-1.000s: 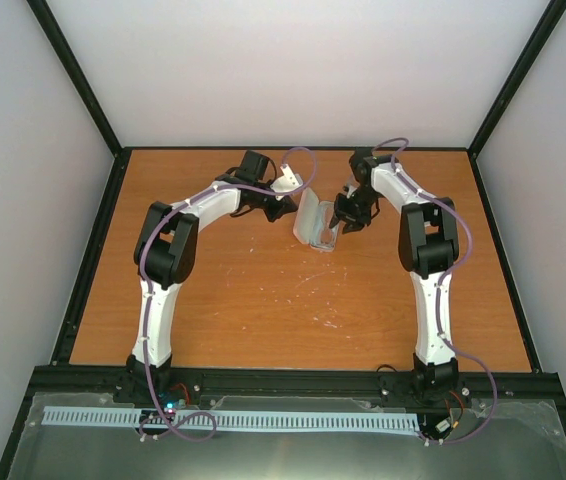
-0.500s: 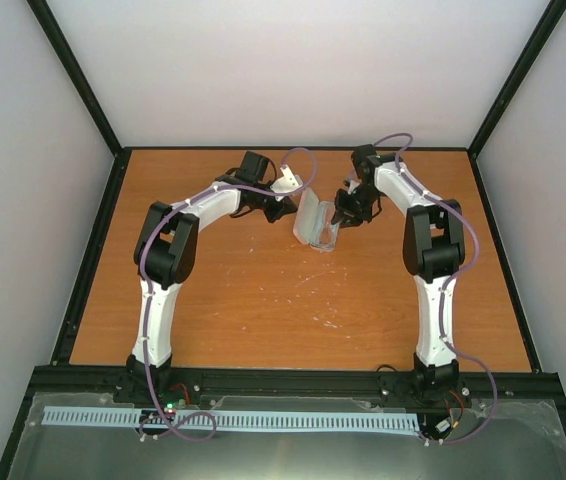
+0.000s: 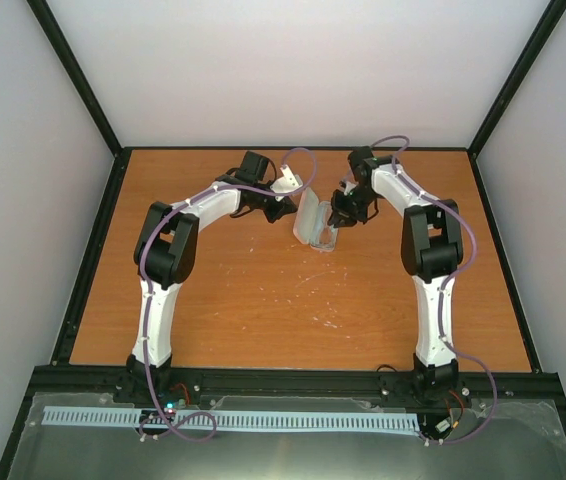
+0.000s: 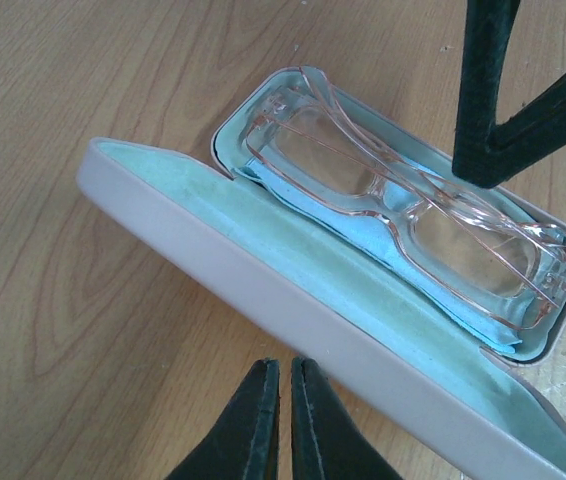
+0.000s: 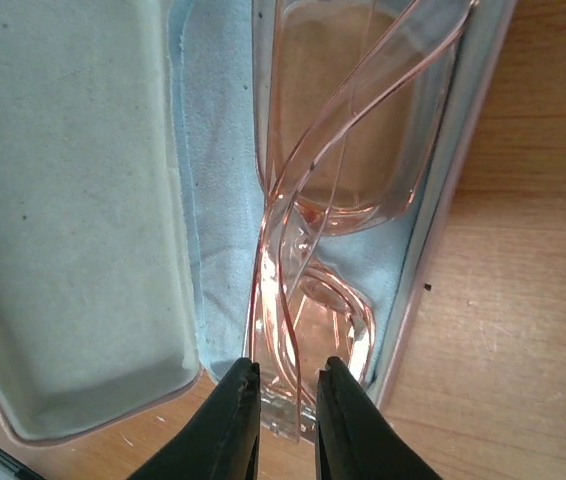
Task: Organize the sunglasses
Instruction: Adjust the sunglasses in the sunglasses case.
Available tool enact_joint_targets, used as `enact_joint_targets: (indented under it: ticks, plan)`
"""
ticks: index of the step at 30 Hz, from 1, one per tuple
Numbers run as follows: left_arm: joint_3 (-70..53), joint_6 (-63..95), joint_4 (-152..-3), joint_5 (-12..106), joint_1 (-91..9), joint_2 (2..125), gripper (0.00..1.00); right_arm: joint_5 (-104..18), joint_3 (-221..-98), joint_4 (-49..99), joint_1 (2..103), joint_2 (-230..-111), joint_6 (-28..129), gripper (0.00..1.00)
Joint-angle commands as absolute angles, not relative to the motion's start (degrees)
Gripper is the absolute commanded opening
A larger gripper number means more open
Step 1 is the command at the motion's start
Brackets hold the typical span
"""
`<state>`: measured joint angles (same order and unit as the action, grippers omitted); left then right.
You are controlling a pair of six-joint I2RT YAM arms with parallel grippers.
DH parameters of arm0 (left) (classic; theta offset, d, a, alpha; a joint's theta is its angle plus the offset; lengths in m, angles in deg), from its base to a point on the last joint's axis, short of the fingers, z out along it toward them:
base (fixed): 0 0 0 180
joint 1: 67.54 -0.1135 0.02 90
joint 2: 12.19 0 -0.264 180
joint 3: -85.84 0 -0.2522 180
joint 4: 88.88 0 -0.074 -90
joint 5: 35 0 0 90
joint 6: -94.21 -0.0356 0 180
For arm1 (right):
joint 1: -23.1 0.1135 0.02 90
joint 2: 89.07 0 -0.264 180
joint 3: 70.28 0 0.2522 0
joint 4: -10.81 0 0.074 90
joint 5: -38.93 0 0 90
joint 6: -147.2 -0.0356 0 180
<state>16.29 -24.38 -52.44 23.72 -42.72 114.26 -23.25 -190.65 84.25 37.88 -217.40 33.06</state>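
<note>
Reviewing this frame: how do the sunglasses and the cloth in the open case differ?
The sunglasses are translucent amber-pink with slim arms; the cloth is opaque light blue. The sunglasses lie on top, while the cloth lies beneath them. The sunglasses show whole, whereas the cloth shows only at the edges around them. Both sit in the lower half of the open case, not in its lid.

I have the open case (image 3: 312, 222) lying on the tabletop (image 4: 83, 330). Its lid (image 4: 293, 245) is on the case's left side. In its tray (image 4: 225, 135) the cloth (image 5: 218, 150) lies under the sunglasses (image 4: 403, 215). My left pincer (image 4: 285, 365) sits left of the case, and my right pincer (image 5: 285, 375) straddles the sunglasses from the right.
</note>
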Motion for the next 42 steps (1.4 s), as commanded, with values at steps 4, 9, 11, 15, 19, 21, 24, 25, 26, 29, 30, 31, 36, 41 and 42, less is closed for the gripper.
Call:
enact_joint_targets:
  ticks: [4, 9, 11, 15, 19, 21, 24, 25, 26, 29, 30, 31, 36, 41, 42]
  plan:
    - [16.46, -24.62, -53.23, 23.72, -42.58, 112.73, 0.08, -21.50, -191.48, 82.72, 38.70, -220.27, 32.30, 0.17]
    - [16.37, -24.50, -53.34, 23.68, -42.58, 112.81, 0.08, -21.64, -190.82, 82.22, 38.58, -218.94, 32.32, 0.17]
    - [16.42, -24.56, -53.42, 23.70, -42.60, 112.75, 0.08, -22.81, -190.29, 81.72, 38.51, -216.81, 31.97, 0.17]
    - [16.51, -24.70, -53.44, 23.72, -42.58, 112.75, 0.08, -25.00, -187.88, 80.82, 37.26, -213.01, 30.77, 0.17]
    - [16.46, -24.77, -53.38, 23.87, -42.58, 112.63, 0.08, -27.19, -183.74, 79.49, 36.33, -211.96, 29.80, 0.03]
    - [16.39, -24.74, -53.31, 23.92, -42.63, 112.56, 0.08, -28.11, -182.06, 78.68, 35.42, -212.21, 29.41, 0.03]
    - [16.09, -24.56, -53.24, 23.97, -42.58, 112.38, 0.08, -28.78, -181.50, 78.50, 35.33, -213.63, 29.17, 0.03]
    - [15.96, -24.46, -53.30, 23.93, -42.60, 112.36, 0.08, -29.13, -181.56, 78.46, 35.34, -214.17, 29.10, 0.03]
    - [15.82, -24.39, -53.36, 23.90, -42.58, 112.39, 0.08, -29.55, -181.72, 78.45, 35.32, -214.75, 28.96, 0.03]
    - [15.73, -24.10, -53.37, 23.80, -42.58, 112.44, 0.08, -30.95, -182.35, 78.65, 35.38, -216.39, 28.94, 0.03]
    - [15.80, -23.94, -53.40, 23.70, -42.53, 112.48, 0.08, -31.02, -182.67, 78.71, 35.32, -216.95, 29.05, 0.03]
    - [15.91, -23.87, -53.38, 23.64, -42.57, 112.52, 0.08, -30.96, -182.90, 78.60, 35.35, -217.50, 29.13, 0.03]
    - [16.91, -23.39, -53.23, 23.46, -42.38, 113.21, 0.08, -30.19, -184.00, 77.55, 35.57, -219.52, 29.23, 0.03]
    - [18.29, -22.76, -52.91, 23.32, -41.50, 114.48, 0.08, -29.26, -184.10, 76.16, 35.79, -220.45, 29.21, 0.03]
    - [18.74, -22.62, -52.81, 23.21, -41.25, 114.72, 0.08, -29.15, -184.00, 75.95, 35.84, -220.46, 29.25, 0.03]
